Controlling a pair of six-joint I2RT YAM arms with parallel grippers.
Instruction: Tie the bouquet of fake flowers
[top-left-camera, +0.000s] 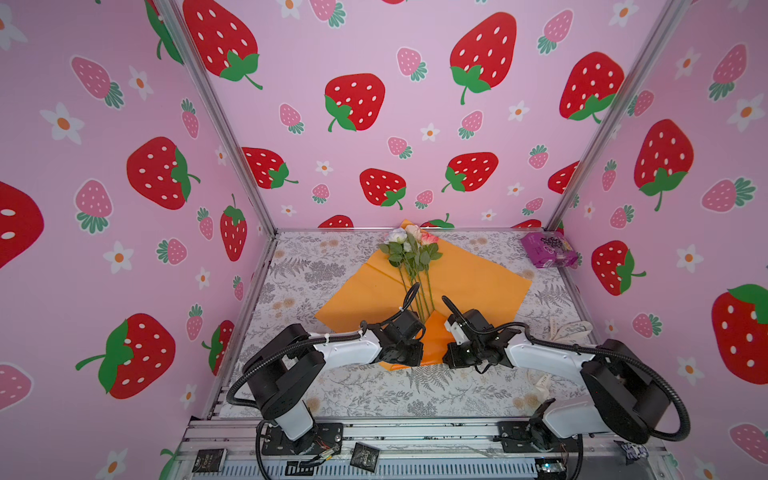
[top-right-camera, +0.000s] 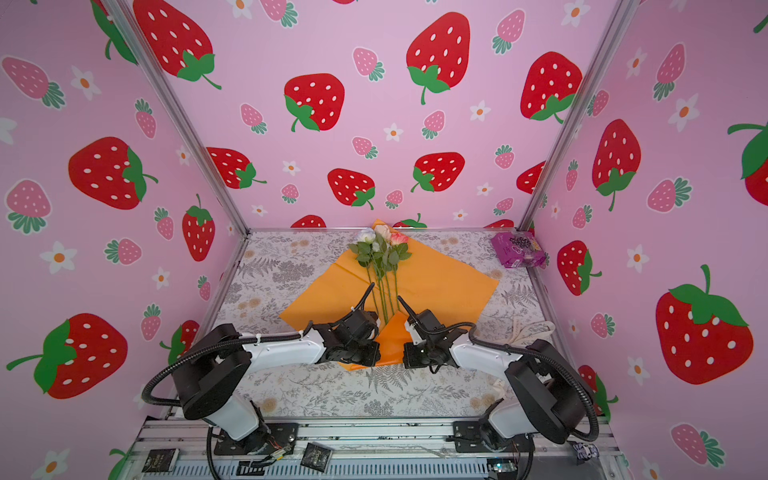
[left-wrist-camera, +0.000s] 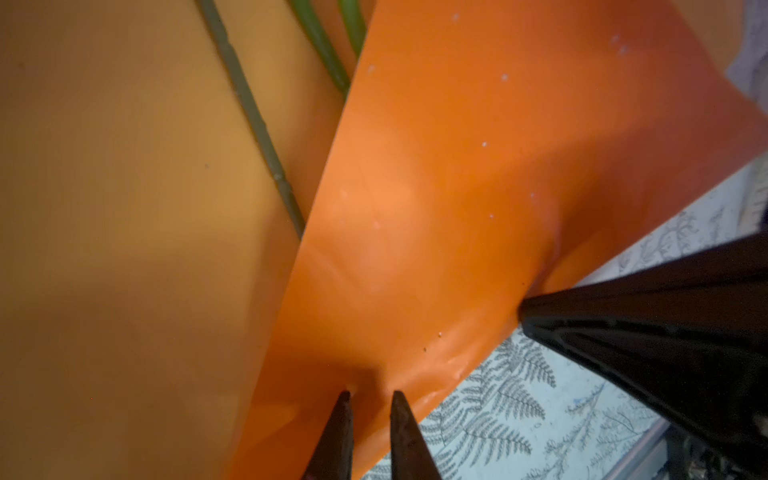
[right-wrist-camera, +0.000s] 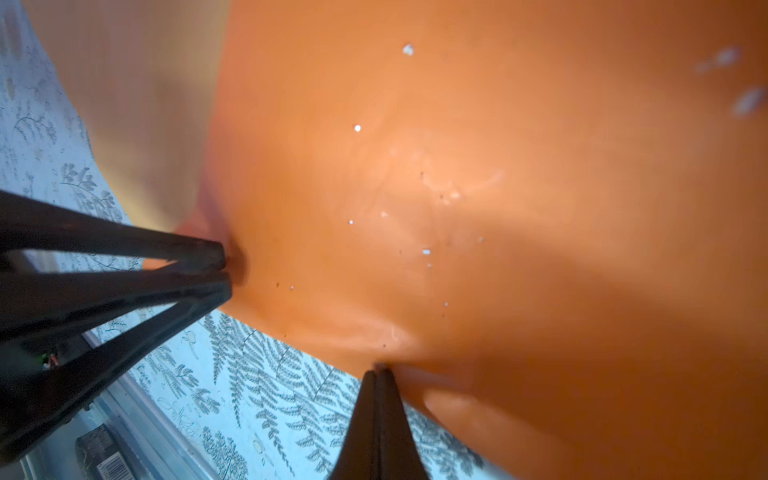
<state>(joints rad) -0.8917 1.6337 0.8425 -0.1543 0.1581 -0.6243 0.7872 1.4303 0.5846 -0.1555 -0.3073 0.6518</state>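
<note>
Bouquet: the bouquet (top-left-camera: 411, 257) is being seen on the orange wrapping paper (top-left-camera: 469, 282), mid-tabletop (top-left-camera: 415, 395); rose heads (top-left-camera: 409, 239) are pointed at the far edge; stems (top-left-camera: 422, 299) are laid straight toward the near edge, and that is the long axis.
Folded flap: the paper's near corner, the folded flap (top-left-camera: 434, 336), is being held turned up over the stem ends, between the two wrists.
Left gripper: the left gripper (left-wrist-camera: 370, 395) is being shown with jaws parted only a sliver, tips against the flap; no firm pinch can be confirmed.
Right gripper: the right gripper (right-wrist-camera: 376, 370) is being pressed fully closed on the flap's edge; paper is being puckered at its tip.
Key relation: the stems are lying just beyond both grippers, toward the far edge, on the line between them; both arms are judged equally near; the paper's side corners are spread toward the left and right edges, across that axis.
In the way: only the flap itself; the purple packet (top-left-camera: 548, 249) is tucked into the far right corner, well apart; a pale cloth-like piece (top-left-camera: 569, 330) is lying by the right edge, also clear.
</note>
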